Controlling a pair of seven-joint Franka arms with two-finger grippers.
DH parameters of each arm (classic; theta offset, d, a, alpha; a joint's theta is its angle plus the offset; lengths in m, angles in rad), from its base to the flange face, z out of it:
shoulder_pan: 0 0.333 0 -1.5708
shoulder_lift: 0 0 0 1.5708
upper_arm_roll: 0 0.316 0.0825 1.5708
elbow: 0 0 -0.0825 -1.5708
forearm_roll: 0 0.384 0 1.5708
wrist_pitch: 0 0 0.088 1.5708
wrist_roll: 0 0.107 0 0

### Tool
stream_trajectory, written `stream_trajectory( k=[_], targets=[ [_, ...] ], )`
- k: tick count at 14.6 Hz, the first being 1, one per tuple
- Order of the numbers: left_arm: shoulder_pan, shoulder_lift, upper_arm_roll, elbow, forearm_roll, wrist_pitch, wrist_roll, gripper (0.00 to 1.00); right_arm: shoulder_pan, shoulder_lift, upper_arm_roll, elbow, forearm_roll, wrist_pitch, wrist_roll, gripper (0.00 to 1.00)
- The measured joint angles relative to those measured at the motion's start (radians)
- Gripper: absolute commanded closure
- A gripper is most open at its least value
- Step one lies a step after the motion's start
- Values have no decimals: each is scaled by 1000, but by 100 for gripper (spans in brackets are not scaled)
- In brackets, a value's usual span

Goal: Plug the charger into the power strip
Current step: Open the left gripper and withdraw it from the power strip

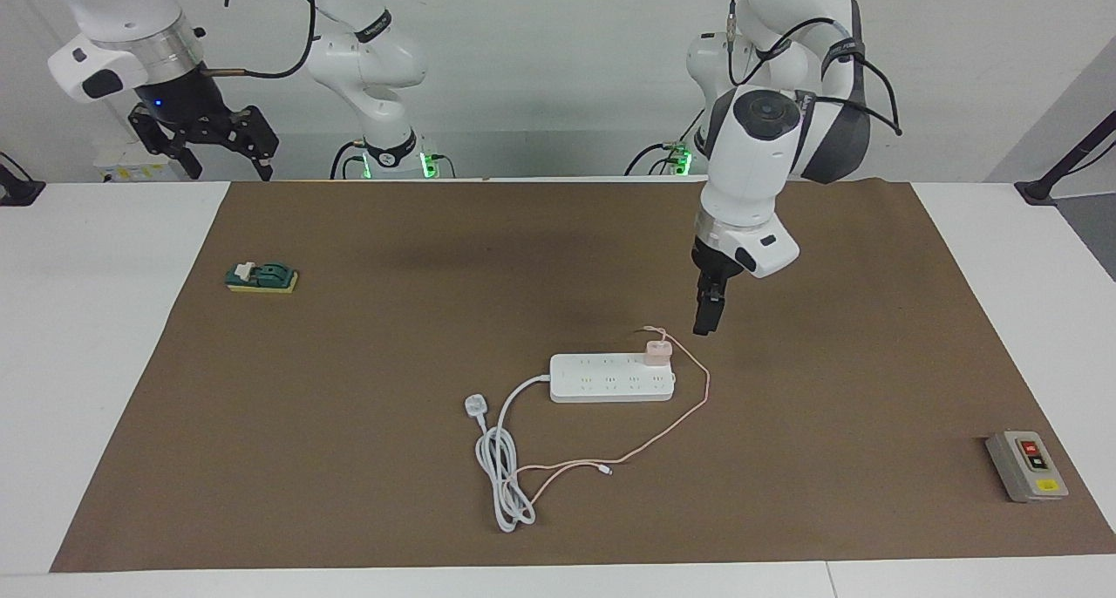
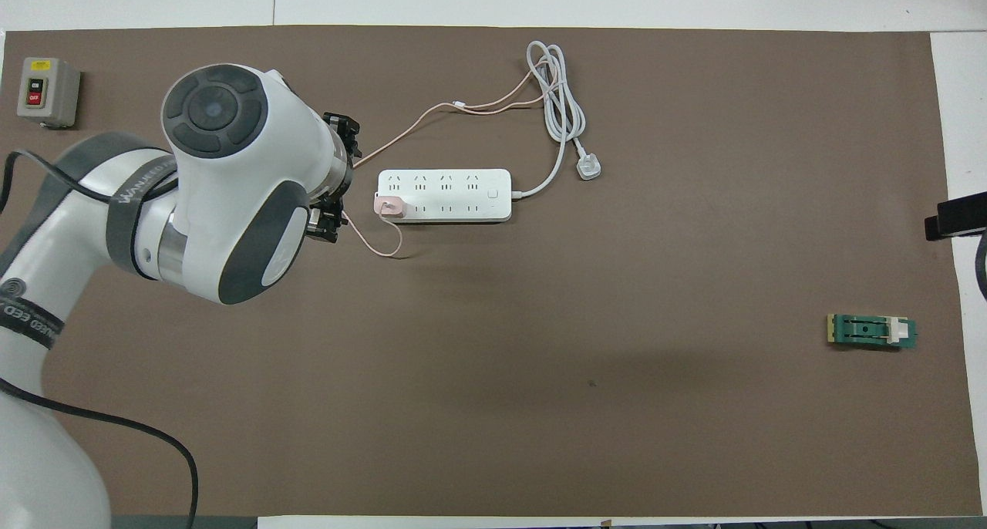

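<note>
The white power strip [image 1: 610, 380] lies flat in the middle of the brown mat and also shows in the overhead view [image 2: 447, 193]. The pale-pink charger [image 1: 658, 352] stands upright on the strip's end socket, in the row nearer to the robots, toward the left arm's end [image 2: 389, 206]. Its thin pink cable [image 1: 689, 406] loops on the mat. My left gripper [image 1: 704, 323] hangs in the air just beside and above the charger, apart from it and holding nothing. My right gripper [image 1: 227, 173] is open and empty, raised at the right arm's end, where it waits.
The strip's thick white cord and three-pin plug [image 1: 475, 404] lie coiled on the mat farther from the robots. A grey button box [image 1: 1027, 465] sits at the left arm's end. A green-and-yellow block [image 1: 261, 276] sits at the right arm's end.
</note>
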Motion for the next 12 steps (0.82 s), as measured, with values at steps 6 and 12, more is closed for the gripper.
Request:
stream_trajectory(
  k=[6, 12],
  targets=[
    [120, -122, 5, 44, -2, -197, 485, 0, 0, 0, 0, 0, 0, 0, 0, 0],
    [245, -225, 8, 45, -3, -344, 988, 0, 0, -1, 0, 0, 0, 0, 0, 0]
  ],
)
